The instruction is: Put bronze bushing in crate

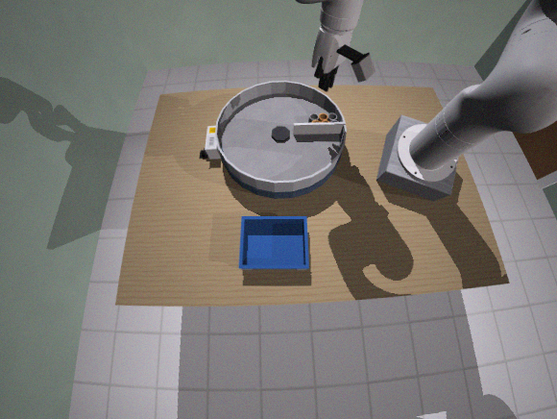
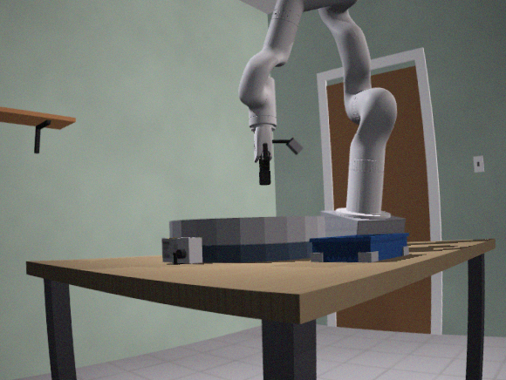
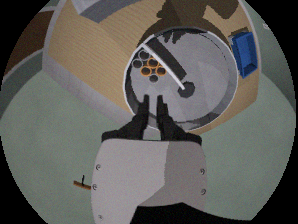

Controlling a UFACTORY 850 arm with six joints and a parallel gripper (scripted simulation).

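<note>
Hovering tool (image 2: 264, 174) nearly closed, empty, above turning table (image 2: 244, 231)

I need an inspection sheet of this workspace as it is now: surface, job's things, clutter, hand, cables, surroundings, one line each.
Surface: tan wooden table, crossed by the arm's shadows.
Job's things: round grey turning table with raised rim; small ring-shaped bushings, bronze and grey, grouped behind its straight grey divider bar; square blue crate in front, nothing seen inside.
Clutter: small grey box touching the turning table's side.
Hand: black-fingered hand high above the turning table's far rim, nearly shut, holding nothing.
Cables: nothing seen.
Surroundings: green walls, brown door with white frame, orange wall shelf, grey tiled floor.
</note>
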